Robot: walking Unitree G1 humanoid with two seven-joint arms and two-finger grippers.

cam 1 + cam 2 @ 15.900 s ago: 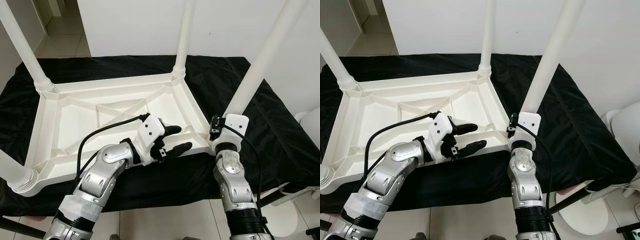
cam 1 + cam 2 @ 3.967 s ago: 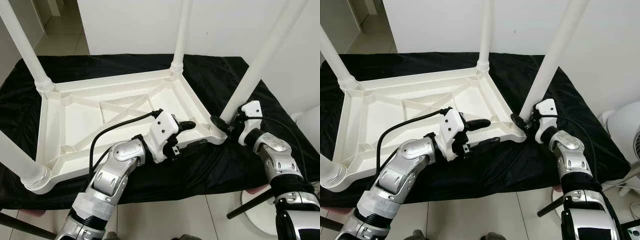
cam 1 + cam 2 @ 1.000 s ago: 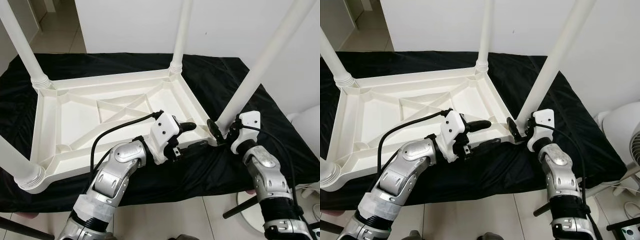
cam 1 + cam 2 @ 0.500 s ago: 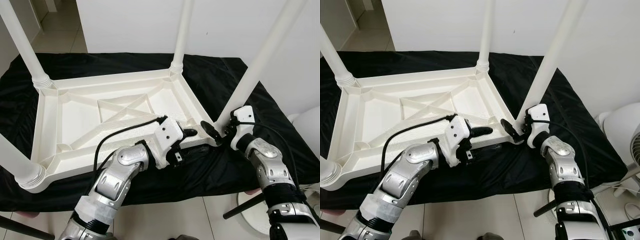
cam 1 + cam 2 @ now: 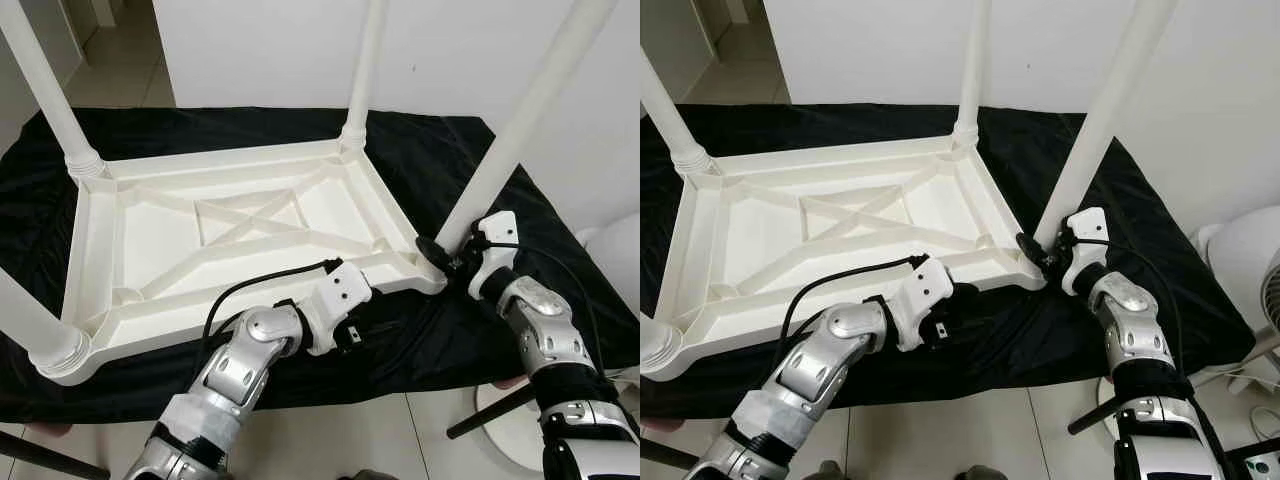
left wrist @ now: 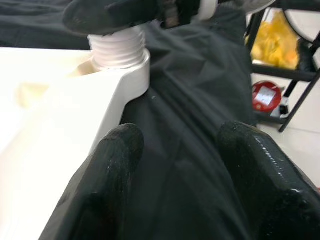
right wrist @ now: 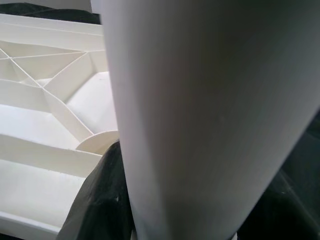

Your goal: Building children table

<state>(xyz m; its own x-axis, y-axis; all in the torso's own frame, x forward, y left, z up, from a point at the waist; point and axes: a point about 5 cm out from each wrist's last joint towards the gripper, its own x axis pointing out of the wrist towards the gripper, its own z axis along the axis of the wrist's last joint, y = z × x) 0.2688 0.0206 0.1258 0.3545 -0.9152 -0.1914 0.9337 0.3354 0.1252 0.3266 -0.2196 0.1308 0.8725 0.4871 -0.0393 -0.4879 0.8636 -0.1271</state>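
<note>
While the white table top lies upside down on the black cloth, the scene reads as follows.

Table top: the tabletop point(image 5: 240, 235) fills the middle of the head views, ribs up, its long axis running left to right across the frame.
Legs: four white legs stand up from its corners; the near right leg point(image 5: 520, 125) rises from the lower right corner and leans toward the upper right of the frame.
Right gripper: the right gripper point(image 5: 447, 258) sits at the base of that leg, one black finger on either side of it, closed around it as far as the head views show; in the right wrist view the leg point(image 7: 210, 120) is pressed close against the camera.
Left gripper: the left gripper point(image 6: 182, 175) is low at the near long edge of the top, lower centre of the frame, fingers apart and holding nothing, pointing along the cloth point(image 5: 420, 330) toward the threaded collar point(image 6: 119, 47) of that same corner.
Key relation: the leg's axis runs up and away from the right gripper, so any tightening turns about that line; the right arm is plainly the nearer one.
Open room: bare cloth lies right of the corner, then the cloth's edge and the floor; a white wall point(image 5: 450, 50) stands behind.
Judgement: the leg looks seated, perhaps not fully tight.
</note>
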